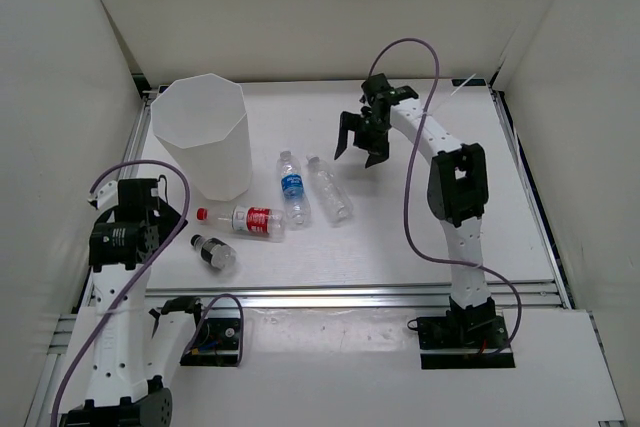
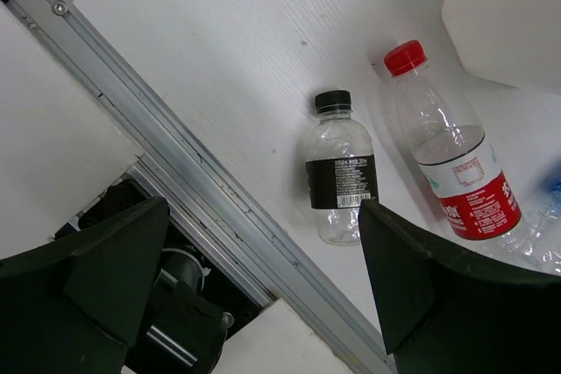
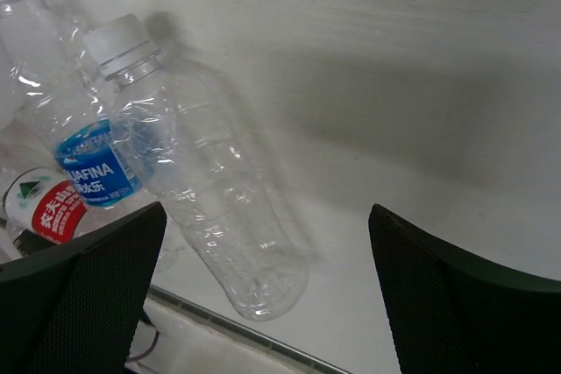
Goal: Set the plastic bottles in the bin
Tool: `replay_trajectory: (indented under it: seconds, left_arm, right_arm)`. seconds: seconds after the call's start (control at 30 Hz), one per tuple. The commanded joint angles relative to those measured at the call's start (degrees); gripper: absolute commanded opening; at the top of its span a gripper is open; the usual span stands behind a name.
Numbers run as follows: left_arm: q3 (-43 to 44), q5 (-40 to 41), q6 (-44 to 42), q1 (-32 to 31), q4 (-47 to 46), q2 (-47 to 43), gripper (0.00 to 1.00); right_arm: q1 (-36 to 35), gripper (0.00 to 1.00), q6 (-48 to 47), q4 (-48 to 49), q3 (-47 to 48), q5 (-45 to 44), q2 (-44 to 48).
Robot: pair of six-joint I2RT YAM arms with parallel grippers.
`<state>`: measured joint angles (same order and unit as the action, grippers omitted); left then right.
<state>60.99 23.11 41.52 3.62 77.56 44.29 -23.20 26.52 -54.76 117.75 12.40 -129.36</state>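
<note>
Nearby, four clear plastic bottles (image 1: 255, 219) lie near white faceted bin (image 1: 205, 162).

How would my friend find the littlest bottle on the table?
Start at the tall white bin on the left. Beside it lies a red-labelled bottle, and the littlest bottle lies just past that, farther from the bin. It alone is short, with a black cap and dark label.

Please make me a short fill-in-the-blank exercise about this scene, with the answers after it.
1. The short dark-labelled bottle has a ____ cap.
2. ____ bottles lie on the table.
3. The right pincer is wide ____, holding nothing.
4. The white bin stands ____.
Missing words: black, four, open, upright.
</note>
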Motion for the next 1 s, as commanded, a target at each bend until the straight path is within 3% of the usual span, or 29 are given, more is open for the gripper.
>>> replay_trajectory:
  seconds: [0.0,0.4,0.43,0.47,0.53,0.57,0.6,0.67,0.87,0.97]
  left_arm:
    - [-0.79,-0.53,-0.91,-0.19,-0.83,0.7,1.0]
    - [2.37,2.11,-1.97,-2.56,-0.92,6.68,1.0]
    - [2.99,2.81,-1.97,-3.08,-0.92,6.68,1.0]
    - [2.99,2.81,-1.97,-3.09,-0.92,7.21,1.0]
    - [3.61,3.34,-1.97,-3.62,-0.39,7.21,1.0]
    - [3.61,3.34,-1.97,-4.14,-0.39,7.21,1.0]
    - [4.3,3.34,-1.97,-4.14,-0.39,7.21,1.0]
    - [4.84,3.34,-1.97,-4.14,0.22,6.51,1.0]
    - [8.96,2.64,-3.1,-4.14,0.22,4.76,1.0]
    - [10.46,0.27,-4.42,-4.14,0.22,4.05,1.0]
  right_arm:
    - [-1.14,1.0,-1.65,2.29,2.92,9.99,-2.02]
    - [-6.68,1.0,-1.13,4.84,2.39,14.75,-9.32]
    - [-7.29,0.96,-1.12,4.84,2.39,14.23,-9.33]
    - [-7.3,0.83,-1.12,4.84,2.39,13.44,-9.85]
    - [-7.3,0.67,-0.6,5.45,1.86,11.78,-9.86]
    - [-7.3,0.51,-0.6,5.46,1.86,9.85,-9.25]
    - [-7.3,0.45,0.01,5.46,1.86,9.83,-9.24]
    - [-6.77,0.38,1.24,5.46,3.34,9.22,-6.7]
    - [-5.1,0.28,6.95,9.05,11.52,12.28,3.05]
    - [-5.1,0.25,12.13,17.21,14.43,17.03,7.71]
